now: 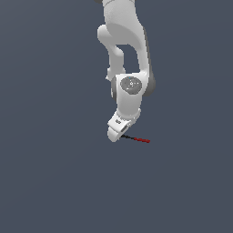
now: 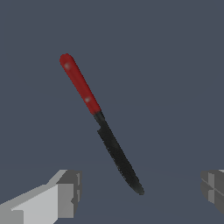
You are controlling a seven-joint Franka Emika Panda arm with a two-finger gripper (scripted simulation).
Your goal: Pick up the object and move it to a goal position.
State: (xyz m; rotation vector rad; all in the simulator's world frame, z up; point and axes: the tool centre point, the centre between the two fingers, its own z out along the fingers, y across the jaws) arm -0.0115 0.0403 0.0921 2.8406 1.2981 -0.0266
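Note:
The object (image 2: 99, 118) is a thin rod shaped like a small knife, with one half red and the other black. In the exterior view the object (image 1: 136, 139) lies on the grey floor with its black end by the gripper and its red end toward the exterior view's right. My gripper (image 1: 117, 133) is low over the black end. In the wrist view the gripper (image 2: 141, 190) is open wide. One grey fingertip (image 2: 68, 192) and the other fingertip (image 2: 213, 189) stand well apart on either side of the black tip. Neither touches the rod.
The white arm (image 1: 129, 54) reaches down from the top of the exterior view. The plain dark grey floor (image 1: 54, 182) surrounds the rod. No goal marker shows.

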